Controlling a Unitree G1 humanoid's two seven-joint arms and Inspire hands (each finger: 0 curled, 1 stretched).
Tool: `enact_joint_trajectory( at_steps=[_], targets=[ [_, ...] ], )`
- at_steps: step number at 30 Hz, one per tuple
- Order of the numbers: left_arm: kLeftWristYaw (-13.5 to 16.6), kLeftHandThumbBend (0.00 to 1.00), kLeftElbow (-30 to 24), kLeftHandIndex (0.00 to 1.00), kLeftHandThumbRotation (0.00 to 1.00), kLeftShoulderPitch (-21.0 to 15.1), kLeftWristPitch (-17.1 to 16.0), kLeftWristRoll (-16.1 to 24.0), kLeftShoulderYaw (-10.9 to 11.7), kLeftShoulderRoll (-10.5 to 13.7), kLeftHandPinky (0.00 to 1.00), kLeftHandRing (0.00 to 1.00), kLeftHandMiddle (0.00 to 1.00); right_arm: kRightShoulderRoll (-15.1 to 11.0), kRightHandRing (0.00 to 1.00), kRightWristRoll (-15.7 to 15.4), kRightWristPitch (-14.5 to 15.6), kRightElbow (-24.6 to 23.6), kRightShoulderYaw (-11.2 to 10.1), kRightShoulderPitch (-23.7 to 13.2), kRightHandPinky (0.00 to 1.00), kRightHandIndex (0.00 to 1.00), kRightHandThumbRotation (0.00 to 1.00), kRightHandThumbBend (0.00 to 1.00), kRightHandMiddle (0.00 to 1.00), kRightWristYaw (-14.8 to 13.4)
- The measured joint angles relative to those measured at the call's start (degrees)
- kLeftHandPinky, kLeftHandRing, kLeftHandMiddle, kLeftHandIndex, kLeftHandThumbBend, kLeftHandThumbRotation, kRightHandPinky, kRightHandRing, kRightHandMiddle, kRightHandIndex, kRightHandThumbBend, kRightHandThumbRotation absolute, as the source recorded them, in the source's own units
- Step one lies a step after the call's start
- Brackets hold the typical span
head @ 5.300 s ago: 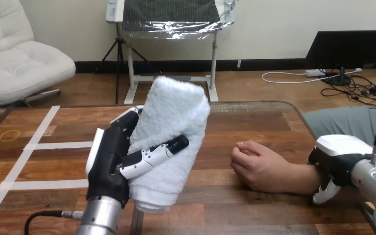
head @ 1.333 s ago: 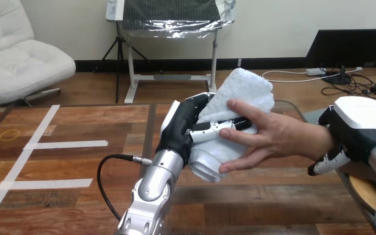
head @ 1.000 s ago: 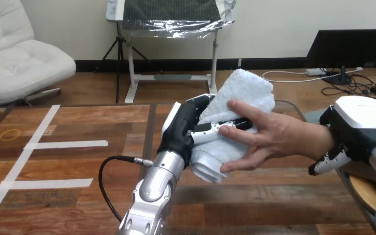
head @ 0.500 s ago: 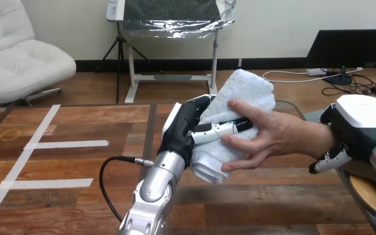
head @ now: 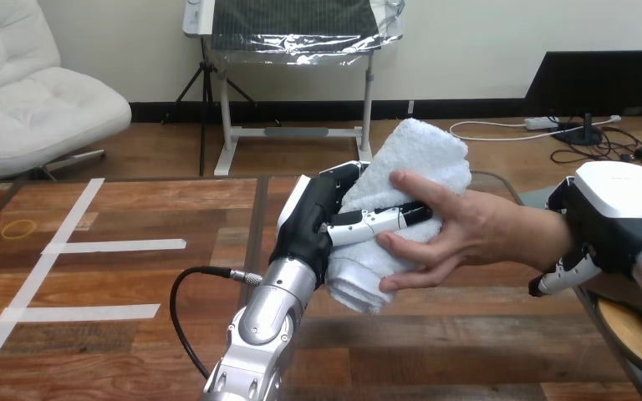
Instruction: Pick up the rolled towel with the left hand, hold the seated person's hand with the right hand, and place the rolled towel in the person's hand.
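Bench (head: 134, 284): wooden top with white tape strips (head: 113, 246) at the left of the frame, bare wood under the work area. The rolled towel (head: 422, 154) is held off the bench at centre frame. Its long axis is tilted, with the lower end toward the bottom centre and the upper end toward the upper right. Our left hand (head: 311, 219) sits just left of the towel and is clamped on it, palm against its left flank and fingers (head: 380, 221) wrapped across its front. The person's hand (head: 468, 227) comes in from the right of the frame. It is spread over the right flank of the towel and touching it, so both hands are on the roll, which sits between the two palms. Our right hand (head: 614, 213) lies over the person's wrist at the right edge; we cannot tell whether it is closed round the wrist. Judgement: the towel is at the receiving palm and the handover is near its end. The remaining release turns on the left hand opening away to the left, across the roll's axis, once the person's grasp takes the weight. Risk: the roll may slip downward if we let go early.
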Motion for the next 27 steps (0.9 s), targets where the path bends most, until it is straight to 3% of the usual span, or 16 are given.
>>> enact_joint_trajectory(
  at_steps=[9,17,27],
  targets=[
    [-0.3,0.56,0.0,0.49,0.00,0.0,0.0,0.0,0.0,0.0,0.36,0.39,0.42,-0.4,0.57,-0.6,-0.1,-0.2,0.0,0.0,0.44,0.68,0.08,0.85,0.65,1.2],
    [-1.1,0.56,0.1,0.50,0.00,0.0,0.0,-0.2,0.2,0.2,0.37,0.40,0.44,-1.2,0.71,-0.8,-0.5,-0.6,0.1,0.0,0.59,0.82,0.09,0.87,0.79,2.7],
    [-3.1,0.57,0.1,0.54,0.02,0.0,0.0,-0.7,0.4,1.0,0.38,0.43,0.47,-1.2,0.80,-0.7,-1.2,-0.7,0.1,0.0,0.67,0.88,0.08,0.87,0.87,3.2]
  ],
)
